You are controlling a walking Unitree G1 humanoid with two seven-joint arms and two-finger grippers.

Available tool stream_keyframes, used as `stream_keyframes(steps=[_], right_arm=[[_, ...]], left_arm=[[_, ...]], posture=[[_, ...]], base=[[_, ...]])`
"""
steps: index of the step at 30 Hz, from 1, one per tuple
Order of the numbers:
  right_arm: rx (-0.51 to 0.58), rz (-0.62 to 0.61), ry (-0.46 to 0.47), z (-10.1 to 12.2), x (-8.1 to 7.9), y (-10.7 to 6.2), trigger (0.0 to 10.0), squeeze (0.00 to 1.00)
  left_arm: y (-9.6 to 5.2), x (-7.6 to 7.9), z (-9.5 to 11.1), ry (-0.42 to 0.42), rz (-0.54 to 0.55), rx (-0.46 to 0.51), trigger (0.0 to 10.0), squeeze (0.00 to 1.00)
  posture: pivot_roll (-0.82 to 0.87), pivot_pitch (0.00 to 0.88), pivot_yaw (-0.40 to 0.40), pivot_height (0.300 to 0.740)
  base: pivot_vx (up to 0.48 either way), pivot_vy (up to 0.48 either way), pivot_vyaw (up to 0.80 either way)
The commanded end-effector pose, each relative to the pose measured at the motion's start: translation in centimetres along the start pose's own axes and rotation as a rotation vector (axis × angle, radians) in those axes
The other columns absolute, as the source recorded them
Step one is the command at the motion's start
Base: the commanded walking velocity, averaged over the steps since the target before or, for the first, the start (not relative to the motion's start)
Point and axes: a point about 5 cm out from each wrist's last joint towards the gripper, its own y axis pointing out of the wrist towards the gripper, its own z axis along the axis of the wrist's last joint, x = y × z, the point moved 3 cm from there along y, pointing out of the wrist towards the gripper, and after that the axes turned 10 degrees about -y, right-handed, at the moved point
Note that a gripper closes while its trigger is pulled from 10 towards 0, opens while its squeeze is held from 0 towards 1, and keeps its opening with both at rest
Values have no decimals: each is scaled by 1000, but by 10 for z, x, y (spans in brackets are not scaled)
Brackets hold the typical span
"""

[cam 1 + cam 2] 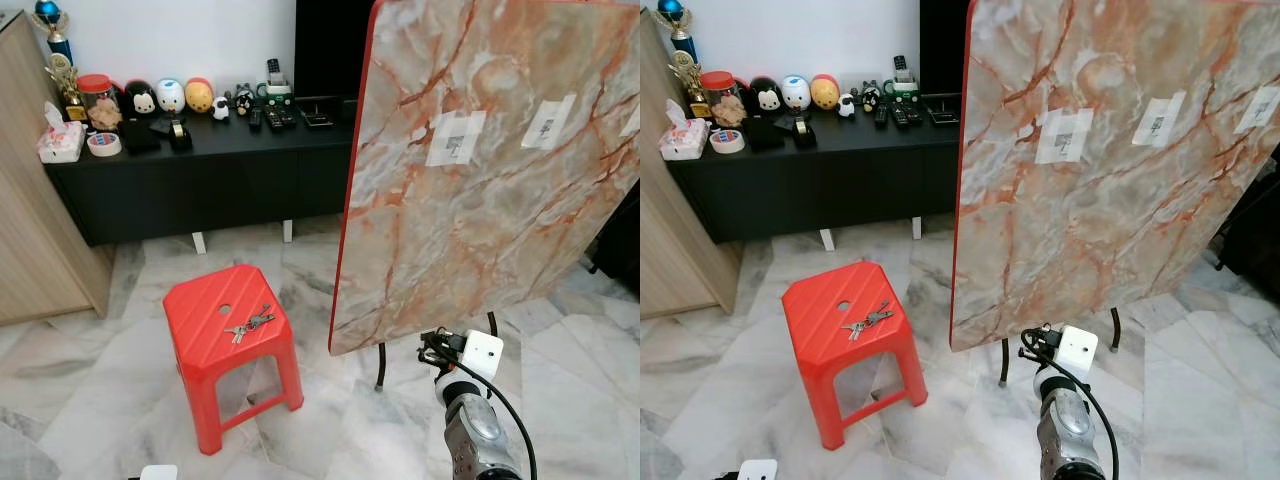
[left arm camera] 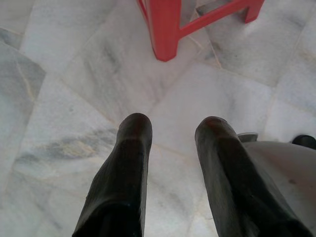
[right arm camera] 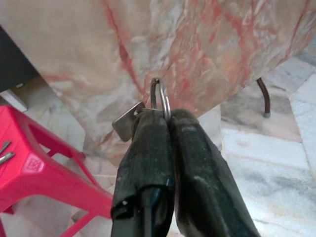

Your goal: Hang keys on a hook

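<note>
Right wrist view: key ring (image 3: 160, 98) with one key (image 3: 127, 122) pinched between my right gripper (image 3: 168, 129) fingers, held before the tilted marble board (image 1: 480, 160). More keys (image 1: 248, 323) lie on the red stool (image 1: 200, 310). Left gripper (image 2: 170, 133) hangs spread over floor. Risk: thin ring may twist or slip before reaching a hook.

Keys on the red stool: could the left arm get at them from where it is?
Probably yes. The left gripper hangs open over the floor by the stool's leg, and nothing covers the keys on top; it must lift first.
</note>
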Motion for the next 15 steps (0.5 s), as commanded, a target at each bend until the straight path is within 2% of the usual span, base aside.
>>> stream_keyframes(steps=[1,4,8,11,15], right_arm=[[24,-8,-9,8,3,3,10000,0],[8,9,0,5,0,3,10000,0],[-70,36,14,-12,-2,-2,10000,0],[-134,20,-36,-30,5,-9,10000,0],[-195,0,-48,-46,13,-18,10000,0]], left_arm=[[0,2,-4,-3,0,-28,10000,0],[0,2,-5,-10,4,-36,10000,0],[-1,1,-7,-25,7,-43,10000,0],[-1,0,-8,-31,12,-45,10000,0],[-1,-2,-9,-35,16,-46,10000,0]], posture=[[76,0,-90,740],[71,0,-90,740],[69,0,-92,740],[78,0,-93,740],[75,0,-92,740]], base=[[0,0,0],[0,0,0],[0,0,0],[0,0,0],[0,0,0]])
